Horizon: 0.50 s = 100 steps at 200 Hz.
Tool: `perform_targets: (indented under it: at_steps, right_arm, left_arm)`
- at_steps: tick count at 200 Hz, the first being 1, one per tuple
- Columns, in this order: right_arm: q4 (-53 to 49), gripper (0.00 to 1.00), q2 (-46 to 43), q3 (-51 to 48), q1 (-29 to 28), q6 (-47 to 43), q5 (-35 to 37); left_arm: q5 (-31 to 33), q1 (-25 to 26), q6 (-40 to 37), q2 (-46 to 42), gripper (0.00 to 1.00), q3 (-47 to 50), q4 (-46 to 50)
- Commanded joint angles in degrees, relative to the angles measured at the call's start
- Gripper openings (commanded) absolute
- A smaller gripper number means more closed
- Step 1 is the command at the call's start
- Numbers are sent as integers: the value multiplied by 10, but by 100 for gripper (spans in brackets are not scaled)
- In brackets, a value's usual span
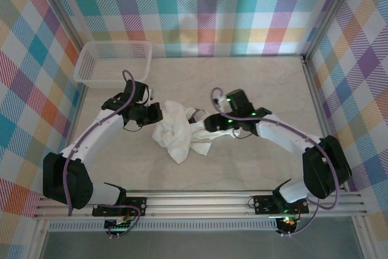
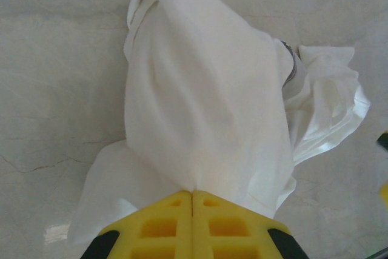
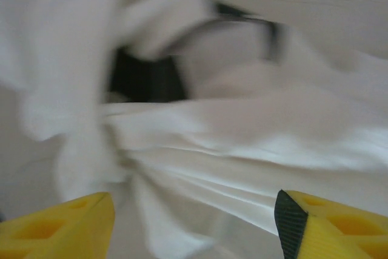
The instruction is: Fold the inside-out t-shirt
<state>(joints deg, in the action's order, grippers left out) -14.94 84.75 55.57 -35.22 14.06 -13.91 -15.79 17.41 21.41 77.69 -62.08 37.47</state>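
The left fingers (image 2: 160,225) pinch the white t-shirt (image 2: 200,107) tight at their tips. The right fingers (image 3: 327,228) are spread wide, with the crumpled shirt just in front of them.

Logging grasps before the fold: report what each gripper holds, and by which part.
The left gripper is shut on the white t-shirt, pinching a bunched fold of its fabric; which part cannot be told. The right gripper is open, holding nothing.
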Motion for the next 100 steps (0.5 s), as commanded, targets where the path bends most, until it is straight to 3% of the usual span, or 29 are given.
perform_targets:
  at_steps: [1,10,18,31,44,53,100]
  right_arm:
    - [20,73,83,32,-33,25,-33]
    - [25,71,118,40,-34,54,-28]
    - [27,63,146,46,-34,71,-27]
    - [15,43,167,67,-34,74,-54]
    - [32,12,146,67,-34,69,-84]
    - [42,0,120,62,-33,60,-87]
    - [-13,0,-6,55,8,43,-3]
  left_arm:
    - [10,-5,4,-31,0,-27,19]
    - [20,-5,3,-39,0,-33,29]
    - [26,-6,2,-46,0,-38,36]
    - [33,-6,0,-57,0,-47,47]
    - [38,-8,-3,-69,0,-60,56]
    - [42,-8,-3,-76,0,-70,63]
    - [80,-11,-28,-101,0,-157,126]
